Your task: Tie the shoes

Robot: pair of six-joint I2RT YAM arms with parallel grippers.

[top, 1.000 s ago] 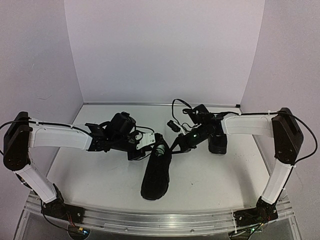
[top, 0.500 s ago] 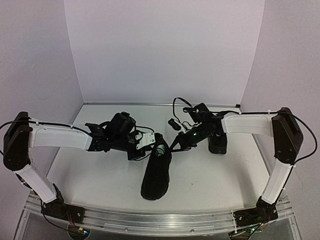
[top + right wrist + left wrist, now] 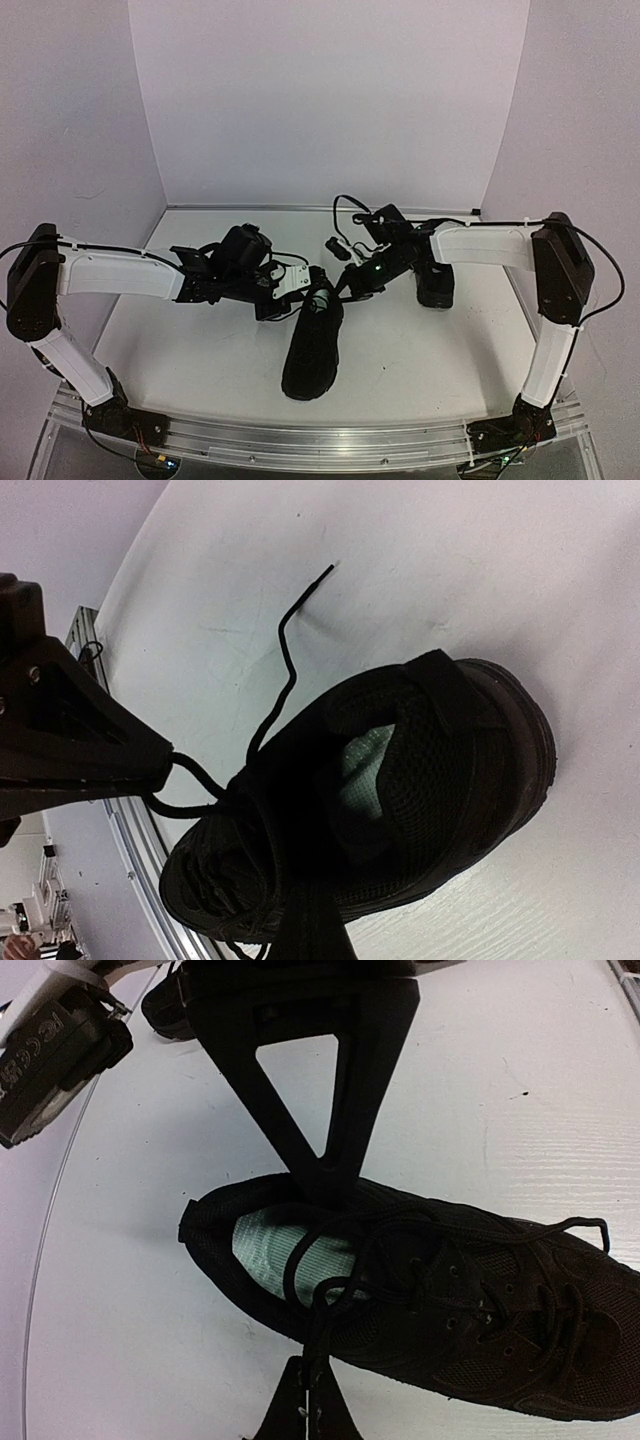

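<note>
White table point(image 3: 420, 350), grippers point(image 3: 318, 1280) point(image 3: 235, 830) clamped on laces point(image 3: 288, 670) (apparently)

2 black shoes point(image 3: 312, 345), 2 robot arms point(image 3: 120, 275), 1 table point(image 3: 420, 370).

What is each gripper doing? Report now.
Left gripper: jaws shut, pinching a lace strand.
Right gripper: jaws shut, pinching the other lace strand.

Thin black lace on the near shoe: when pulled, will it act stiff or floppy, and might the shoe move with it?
Probably floppy: the thin black lace lies in loose curves over the pale green insole. The matte black mesh shoe rests unanchored on the smooth white table, so a firm pull may drag or tip it.
</note>
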